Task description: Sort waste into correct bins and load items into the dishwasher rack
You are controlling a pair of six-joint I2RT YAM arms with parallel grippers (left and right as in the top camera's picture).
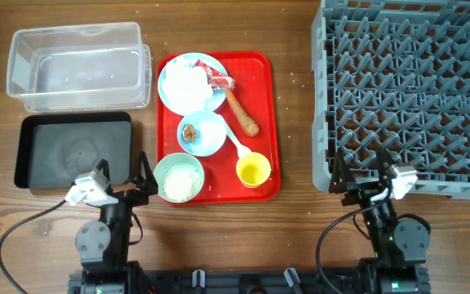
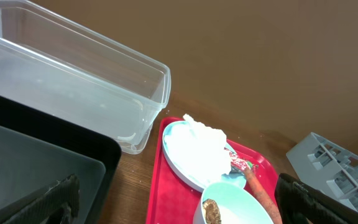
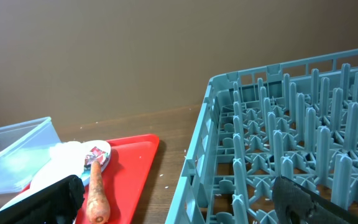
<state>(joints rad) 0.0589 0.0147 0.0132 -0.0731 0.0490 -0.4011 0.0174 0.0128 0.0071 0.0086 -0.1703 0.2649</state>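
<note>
Two grippers, both with jaws wide apart and empty. Just ahead of the left gripper point(image 1: 122, 175) sits the black tray point(image 1: 55, 155), with the clear tub point(image 1: 76, 65) beyond it. To its right is the red tray point(image 1: 266, 106) of dishes point(image 1: 216, 139) and scraps point(image 1: 241, 114). Directly ahead of the right gripper point(image 1: 357, 173) stands the grey rack point(image 1: 406, 90).

Black arms point(image 1: 104, 237) carry white wrist blocks point(image 1: 88, 190) and looping black cables point(image 1: 0, 245).

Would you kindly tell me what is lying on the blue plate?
Crumpled napkins cover most of the plate, with a red wrapper at its right edge. Whatever lies beneath the napkins is hidden.
</note>
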